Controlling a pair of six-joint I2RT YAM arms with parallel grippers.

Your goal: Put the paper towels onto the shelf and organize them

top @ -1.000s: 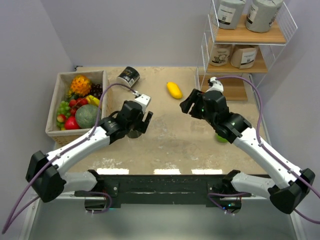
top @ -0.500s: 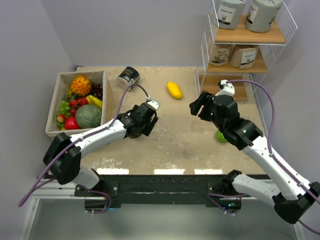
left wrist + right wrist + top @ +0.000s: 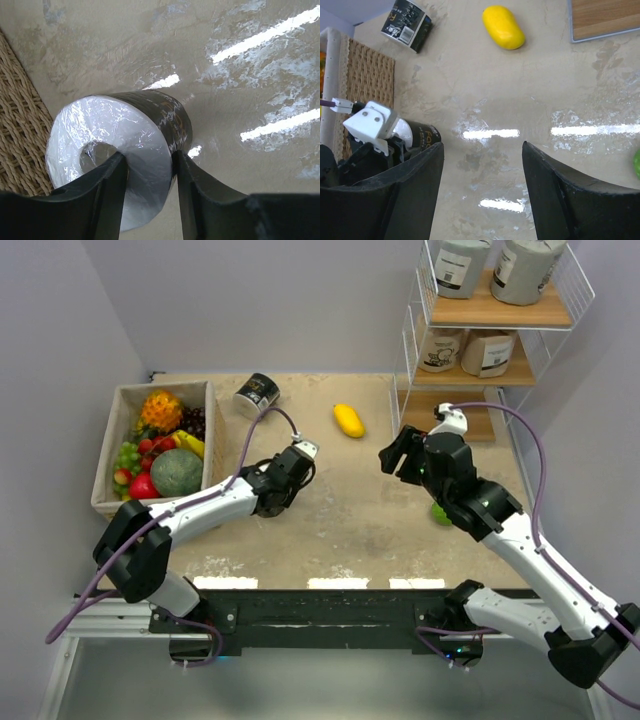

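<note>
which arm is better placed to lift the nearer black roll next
Left. The left gripper is closed on the end of that black roll, which stands beside the basket. The right gripper is open and empty over the table, apart from the roll.

Two grey rolls stand on the shelf's top board, two tan rolls on the middle. One black roll lies sideways on the tabletop; another black roll stands upright nearer.
</note>
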